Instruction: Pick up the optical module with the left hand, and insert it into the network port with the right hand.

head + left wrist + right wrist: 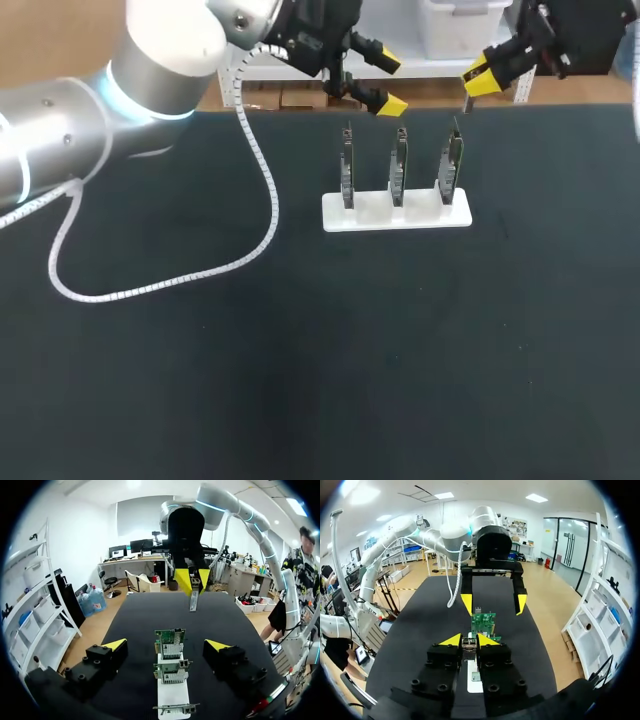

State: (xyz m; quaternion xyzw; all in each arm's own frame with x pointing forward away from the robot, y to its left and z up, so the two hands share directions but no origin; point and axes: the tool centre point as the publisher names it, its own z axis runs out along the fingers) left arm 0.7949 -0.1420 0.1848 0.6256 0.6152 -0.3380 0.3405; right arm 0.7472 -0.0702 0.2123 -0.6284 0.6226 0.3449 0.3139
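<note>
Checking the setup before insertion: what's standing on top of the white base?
The white base carries a left card, a middle card and a right card, upright in a row. Their lower edges are covered by the base, so how they seat is hidden.

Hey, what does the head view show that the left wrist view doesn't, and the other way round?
Only the head view: the white coiled cable hanging from the left arm. Only the left wrist view: the farthest card, its green face and ports. Both: the white stand with three upright cards, and the right hand shut on the optical module.
</note>
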